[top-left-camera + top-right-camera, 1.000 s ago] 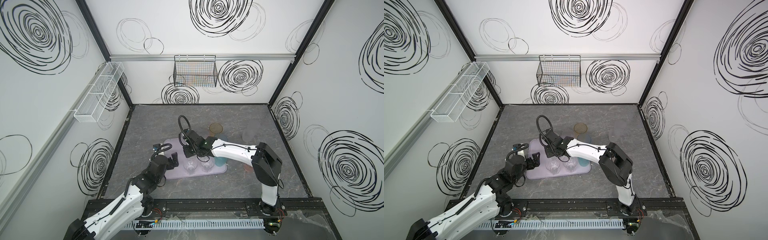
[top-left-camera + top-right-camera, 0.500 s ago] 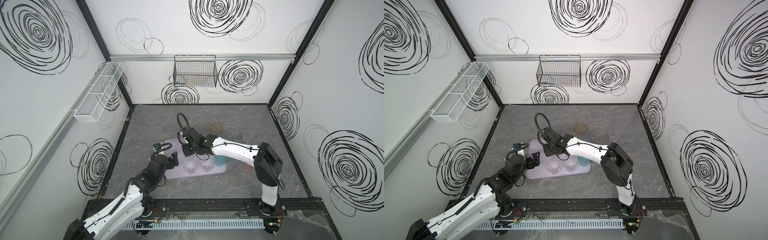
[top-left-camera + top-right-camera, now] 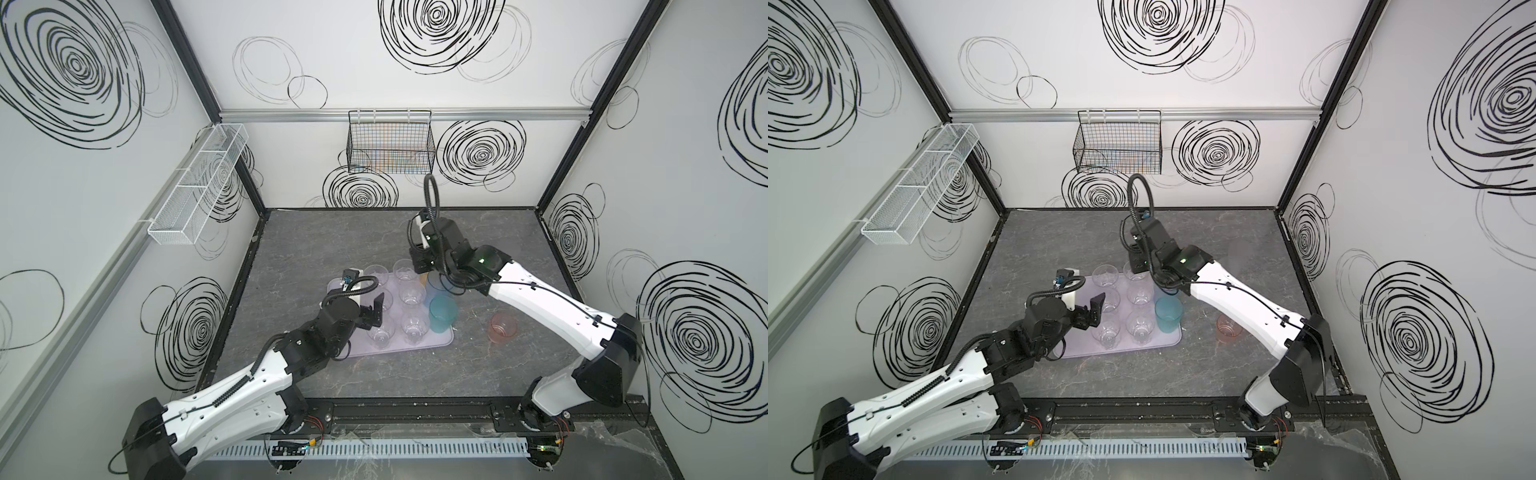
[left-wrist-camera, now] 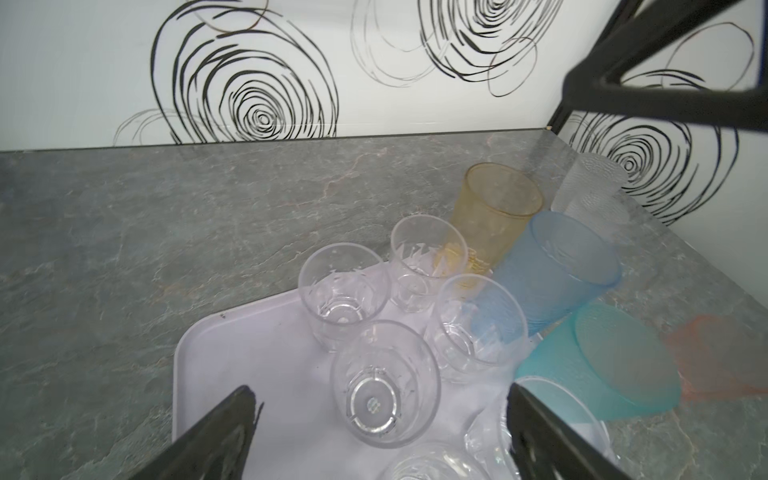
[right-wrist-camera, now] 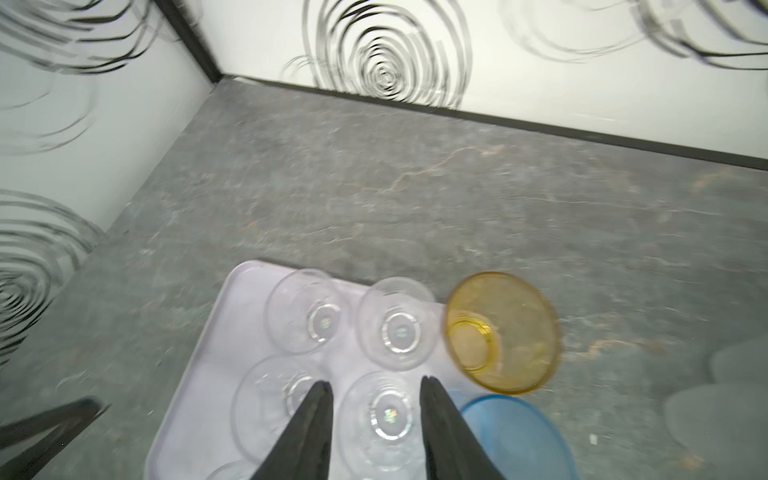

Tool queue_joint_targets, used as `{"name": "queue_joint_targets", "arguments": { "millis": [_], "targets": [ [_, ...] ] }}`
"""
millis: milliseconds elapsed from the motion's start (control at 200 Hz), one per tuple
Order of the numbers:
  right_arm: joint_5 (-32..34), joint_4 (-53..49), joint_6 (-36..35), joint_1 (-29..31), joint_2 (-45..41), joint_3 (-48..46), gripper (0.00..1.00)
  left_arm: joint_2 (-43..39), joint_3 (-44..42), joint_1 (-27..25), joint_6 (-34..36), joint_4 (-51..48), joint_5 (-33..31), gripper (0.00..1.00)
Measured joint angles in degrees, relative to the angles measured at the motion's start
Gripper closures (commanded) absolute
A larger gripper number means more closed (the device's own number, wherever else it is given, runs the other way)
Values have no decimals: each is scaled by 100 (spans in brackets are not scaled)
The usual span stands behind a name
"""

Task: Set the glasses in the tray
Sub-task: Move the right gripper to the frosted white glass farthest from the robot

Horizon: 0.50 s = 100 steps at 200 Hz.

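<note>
Right gripper (image 5: pixel 376 381) has let go: jaws parted, gripping nothing, hanging above one of the clear glasses (image 5: pixel 386 415), the right-hand one in the middle row on the tray (image 4: pixel 257 353). A second ago it was down low among those glasses with its jaws nearly pinched together. Now it has lifted and drawn back toward the tray's far edge, and that glass stands free.

Left gripper (image 4: pixel 379 390) has shifted noticeably to the right. It is spread wide and empty, low over the tray's bare left end, with its fingers pointing at the middle-row left glass and closed on nothing.

Tray lies flat around the middle of the bench (image 3: pixel 332 245), long sides running left to right. Six clear ones stand on it in three rows of two, all upright, mouths up, long axis straight up.

At the tray's right edge, by the near corner, the taller teal glass (image 3: pixel 442 316) is upright too. Blue glass (image 4: pixel 557 266) stands just behind it toward the far right corner, partly hidden by my right arm (image 3: pixel 540 299) in both top views. Amber glass (image 5: pixel 503 332) sits just beside that far right corner, and I can't tell whether it is on the rim or on the bench.

Pink glass (image 3: pixel 503 328) is off the tray, upright on the bench off its near right corner. Frosted glass (image 4: pixel 590 195) stands further back toward the bench's far right, past the amber one.
</note>
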Motion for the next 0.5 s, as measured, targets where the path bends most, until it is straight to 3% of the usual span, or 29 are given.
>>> {"name": "queue_joint_targets", "arguments": {
  "millis": [300, 500],
  "targets": [
    [181, -136, 31, -2026, -1137, -1735, 46, 247, 33, -103, 142, 146, -337, 4],
    [-2, 227, 365, -3359, -1349, -2542, 45, -11, -219, -70, 273, 341, -553, 4]
  ]
}}
